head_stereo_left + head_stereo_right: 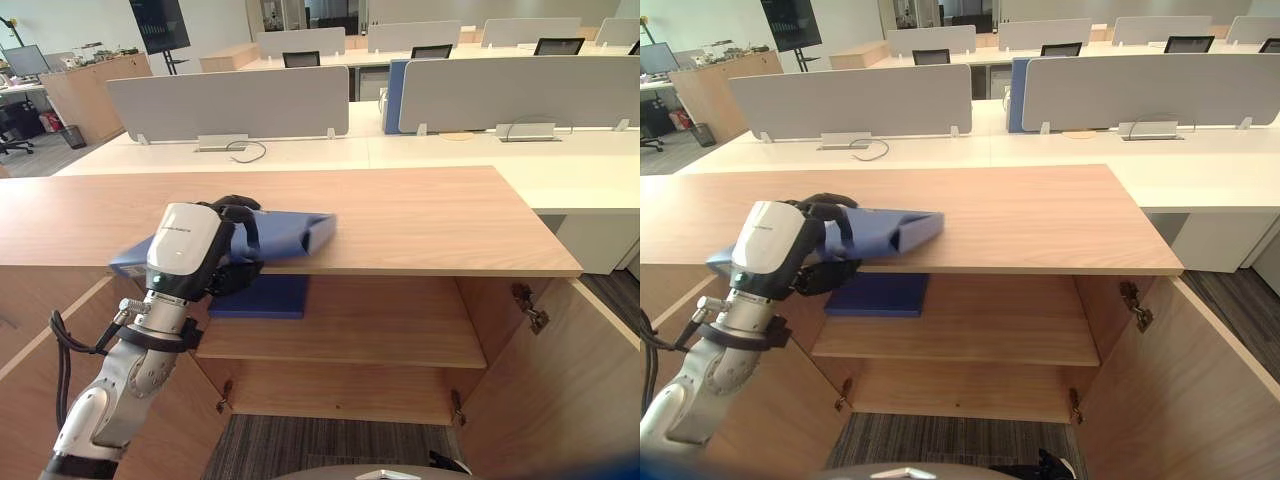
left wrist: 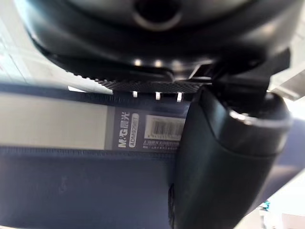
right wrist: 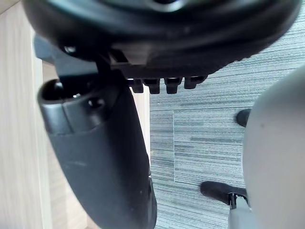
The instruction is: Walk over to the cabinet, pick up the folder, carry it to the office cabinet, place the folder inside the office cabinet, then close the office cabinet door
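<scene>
While the left robot hand (image 1: 205,250) grips the near end of the flat blue plastic folder (image 1: 300,232), the folder rests half on the light wooden tabletop (image 1: 430,215), long axis running right from the palm, directly above the open cabinet's wooden shelf (image 1: 385,325).

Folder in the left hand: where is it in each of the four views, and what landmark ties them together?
Left eye view: folder left of centre, at the cabinet top's front edge.
Right eye view: folder at the same edge, further left.
Left wrist view: folder across the lower half, behind the thumb.
Right wrist view: faces carpet, away from it.
Landmark: the left hand curled round it.
</scene>
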Robot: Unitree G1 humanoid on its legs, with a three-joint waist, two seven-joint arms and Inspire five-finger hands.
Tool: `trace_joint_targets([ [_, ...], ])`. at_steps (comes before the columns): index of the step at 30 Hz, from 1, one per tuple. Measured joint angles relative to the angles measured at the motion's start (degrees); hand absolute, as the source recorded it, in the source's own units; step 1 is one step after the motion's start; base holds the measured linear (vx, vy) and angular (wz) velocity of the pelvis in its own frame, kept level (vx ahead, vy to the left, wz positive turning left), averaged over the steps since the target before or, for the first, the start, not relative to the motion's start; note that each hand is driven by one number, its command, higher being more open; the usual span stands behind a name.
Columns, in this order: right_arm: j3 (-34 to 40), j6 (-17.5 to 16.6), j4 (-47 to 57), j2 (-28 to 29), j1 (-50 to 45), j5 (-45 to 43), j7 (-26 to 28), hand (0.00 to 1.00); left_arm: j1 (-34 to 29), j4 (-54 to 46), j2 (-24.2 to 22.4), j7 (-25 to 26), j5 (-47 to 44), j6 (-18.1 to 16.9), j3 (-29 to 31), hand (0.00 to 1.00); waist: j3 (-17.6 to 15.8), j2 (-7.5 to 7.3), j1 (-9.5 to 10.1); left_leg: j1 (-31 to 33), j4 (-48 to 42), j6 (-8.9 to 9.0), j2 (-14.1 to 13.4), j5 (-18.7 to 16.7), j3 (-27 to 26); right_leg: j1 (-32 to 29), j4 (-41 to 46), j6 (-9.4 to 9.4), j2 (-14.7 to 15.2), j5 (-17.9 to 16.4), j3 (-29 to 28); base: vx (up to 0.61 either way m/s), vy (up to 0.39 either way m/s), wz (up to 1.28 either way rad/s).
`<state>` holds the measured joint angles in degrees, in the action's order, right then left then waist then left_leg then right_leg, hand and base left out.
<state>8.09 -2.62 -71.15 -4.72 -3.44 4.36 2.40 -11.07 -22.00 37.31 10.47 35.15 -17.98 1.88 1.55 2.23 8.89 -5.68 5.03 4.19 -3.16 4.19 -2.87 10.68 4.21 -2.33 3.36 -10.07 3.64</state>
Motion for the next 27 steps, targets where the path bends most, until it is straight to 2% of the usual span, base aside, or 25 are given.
trace_joint_targets([
  [2,1.39,-0.01,-0.48,0.0,0.03,0.01,0.14,1.0,-1.48,-3.25,-0.34,-3.03,-1.94,-1.03,-0.83,0.0,0.01,-0.04,0.03,0.31,-0.01,-0.1,0.39,0.06,0.71,0.05,0.01,-0.18,0.31,-0.11,0.8,0.01,0.013,0.19],
  [3,2.98,0.14,-1.01,0.0,0.03,-0.06,0.16,1.0,-1.9,-5.81,-1.0,-4.68,-5.67,-1.58,-0.74,0.0,0.0,-0.07,0.41,0.42,-0.02,-0.23,0.62,0.04,1.02,0.11,0.03,-0.28,0.51,-0.17,1.1,0.01,0.013,0.13],
  [6,5.11,0.4,-1.19,0.02,0.02,-0.16,0.39,1.0,-2.19,-9.03,-2.53,-5.59,-13.39,-1.8,0.83,0.0,-0.04,-0.11,0.48,0.44,-0.02,-0.44,1.01,0.03,1.56,0.33,0.13,-0.54,0.84,-0.34,1.67,0.0,0.018,0.12],
  [12,7.82,1.24,-1.69,0.14,-0.1,-3.74,1.59,1.0,-2.22,-12.87,-6.94,-8.71,-40.35,-1.81,8.48,0.0,-0.43,-0.71,0.48,0.29,-0.03,-0.81,1.39,-0.04,1.9,0.39,0.69,-0.9,1.27,-0.76,2.15,0.0,0.006,0.03],
  [15,8.52,1.1,-1.0,0.34,-0.96,-9.17,1.66,1.0,-2.19,-13.3,-13.77,-9.15,-52.57,-1.95,13.93,0.0,-0.65,-1.06,0.25,0.13,-0.03,-1.08,1.41,-0.17,1.45,0.26,0.82,-0.98,1.55,-0.82,1.69,-0.02,0.011,-0.05],
  [20,5.59,-0.52,2.64,0.66,-3.4,-14.98,1.06,1.0,-3.7,-14.26,-20.01,-6.55,-59.42,-1.98,18.31,0.0,-0.85,-1.87,0.12,-0.26,-0.04,-1.31,1.06,-0.68,-1.32,-1.07,1.67,-1.01,1.48,-0.84,-1.01,-0.01,0.019,-0.27],
  [22,3.82,-0.54,4.85,0.75,-4.38,-15.7,0.74,1.0,-4.47,-14.67,-20.58,-6.6,-59.71,-1.91,18.39,0.0,-0.99,-2.35,-0.2,-0.24,-0.05,-1.44,1.08,-0.78,-1.91,-1.62,2.09,-1.03,1.52,-0.84,-1.69,-0.02,0.019,-0.26],
  [25,-1.12,-0.27,14.84,1.0,-7.73,-15.5,-0.05,1.0,-6.72,-16.67,-21.65,-8.63,-60.55,-1.66,18.44,0.0,-1.33,-2.83,-0.88,-0.4,-0.05,-1.78,0.98,-1.1,-3.86,-2.67,2.77,-1.07,1.54,-0.83,-3.54,-0.03,0.015,-0.3],
  [27,-2.7,-0.01,26.26,1.92,-11.09,-14.95,-0.21,1.0,-6.81,-17.0,-22.42,-10.54,-62.77,-1.66,18.6,0.0,-1.47,-2.65,-1.6,-0.47,-0.09,-1.99,0.93,-1.34,-5.27,-3.75,3.3,-1.22,1.51,-0.87,-5.09,-0.04,0.014,-0.37],
])
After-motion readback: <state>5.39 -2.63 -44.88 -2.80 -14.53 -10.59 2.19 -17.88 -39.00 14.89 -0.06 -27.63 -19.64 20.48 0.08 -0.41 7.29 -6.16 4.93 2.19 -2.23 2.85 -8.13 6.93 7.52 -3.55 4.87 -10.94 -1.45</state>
